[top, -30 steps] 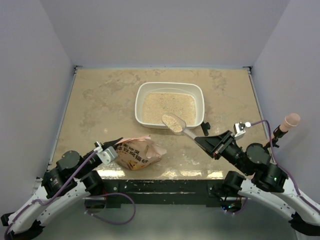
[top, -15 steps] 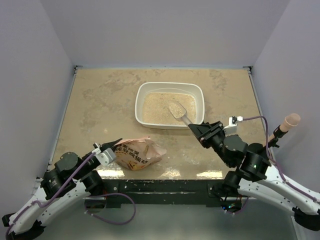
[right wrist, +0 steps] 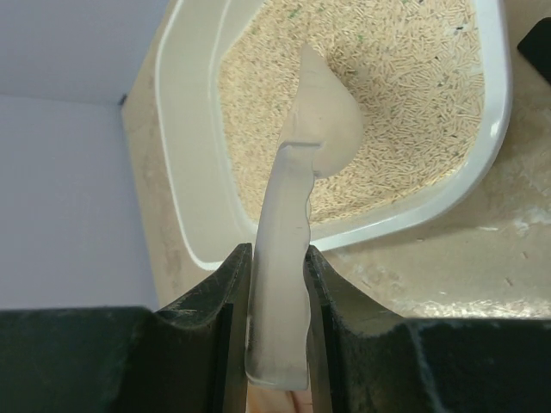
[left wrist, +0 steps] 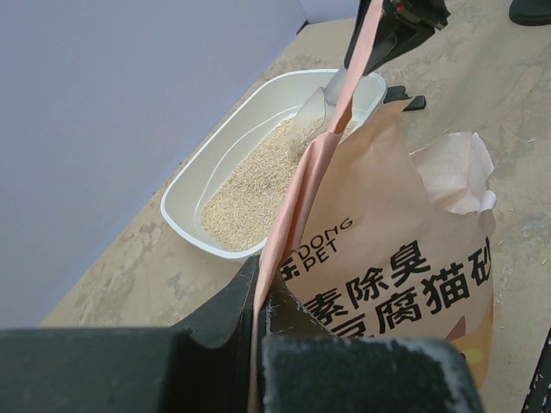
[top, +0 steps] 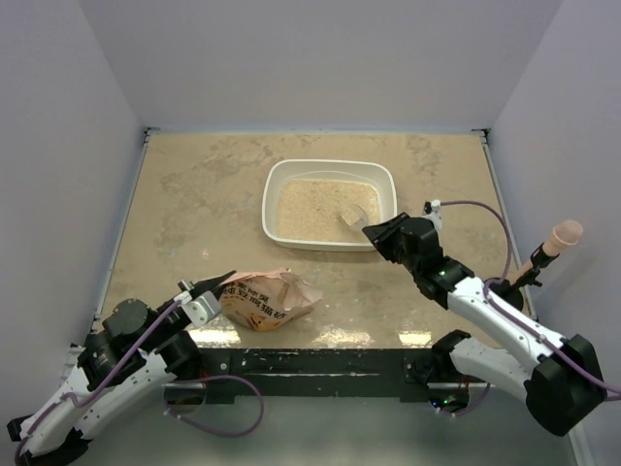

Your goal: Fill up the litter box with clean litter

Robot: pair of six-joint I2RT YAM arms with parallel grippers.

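Observation:
The white litter box [top: 273, 196] sits mid-table and holds a layer of pale beige clean litter [top: 310, 208]. My right gripper [top: 374, 230] is shut on the handle of a translucent scoop [top: 353, 217], whose bowl is tipped sideways over the litter inside the box's right side [right wrist: 320, 112]. The box rim shows in the right wrist view [right wrist: 185, 155]. My left gripper [top: 215, 286] is shut on the top edge of the orange-pink litter bag [top: 267, 299], holding it upright and open on the table [left wrist: 392, 258]. The box also shows in the left wrist view [left wrist: 185, 194].
A pink-tipped tool [top: 561, 236] stands off the table's right edge. Scattered granules lie on the tabletop [right wrist: 456, 297] near the box's front. Grey walls close in the back and both sides.
My right arm carried the loaded scoop forward and down into the box and tipped it sideways. The scoop's heap of litter is gone. The left arm and bag stayed put.

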